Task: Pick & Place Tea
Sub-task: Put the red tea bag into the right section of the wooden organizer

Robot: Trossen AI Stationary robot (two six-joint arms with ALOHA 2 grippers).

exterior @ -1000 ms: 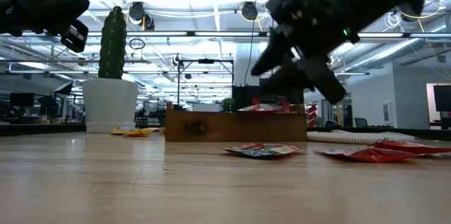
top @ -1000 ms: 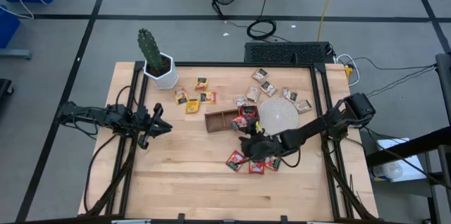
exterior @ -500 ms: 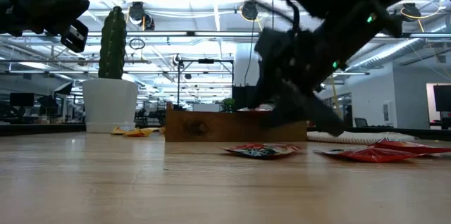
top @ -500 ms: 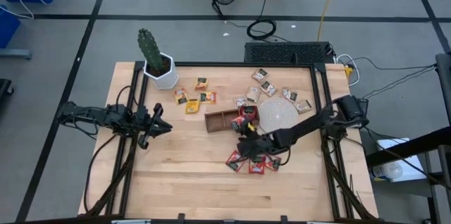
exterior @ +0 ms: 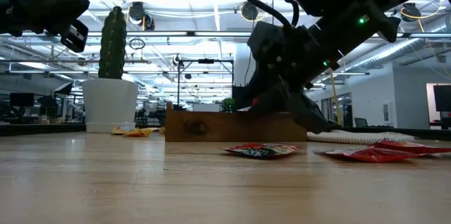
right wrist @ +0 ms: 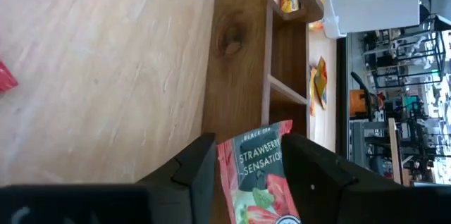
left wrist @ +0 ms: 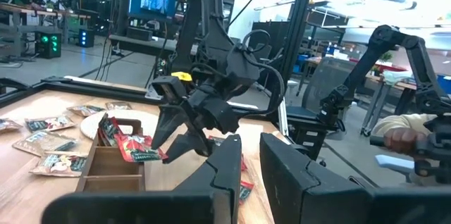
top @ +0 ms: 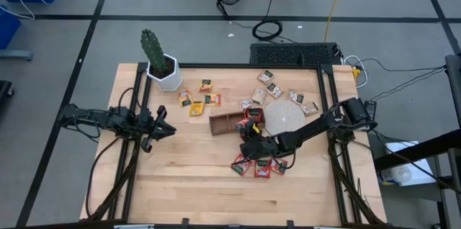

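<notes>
My right gripper (top: pixel 248 135) hovers at the right end of the brown wooden tray (top: pixel 225 123), closing on a red tea sachet (right wrist: pixel 255 175) marked "Strawberry Sensation". More red sachets stand in the tray's right compartment (top: pixel 252 117). Loose red sachets (top: pixel 261 168) lie flat on the table just near of the gripper. Yellow sachets (top: pixel 194 103) and tan ones (top: pixel 270 85) lie toward the far edge. My left gripper (top: pixel 162 123) waits slightly open at the table's left edge, holding nothing. My right gripper has the red sachet between its two fingers (right wrist: pixel 190 175), and the sachet's side edges (right wrist: pixel 222 175) lie against their inner faces. Its printed face is turned toward the wrist camera. The fingers slant down from the table's right. The sachet (left wrist: pixel 137 152) rests on the tray's right end.
A round whitish disc (top: pixel 284 119) lies right of the tray, under my right arm. A cactus in a white pot (top: pixel 160 63) stands at the far left corner. Bare wood spreads across the near half and the middle left of the table.
My right gripper has sunk and moved from above the loose red sachets toward the far edge and the tray's right end, rolling a little as it went.
</notes>
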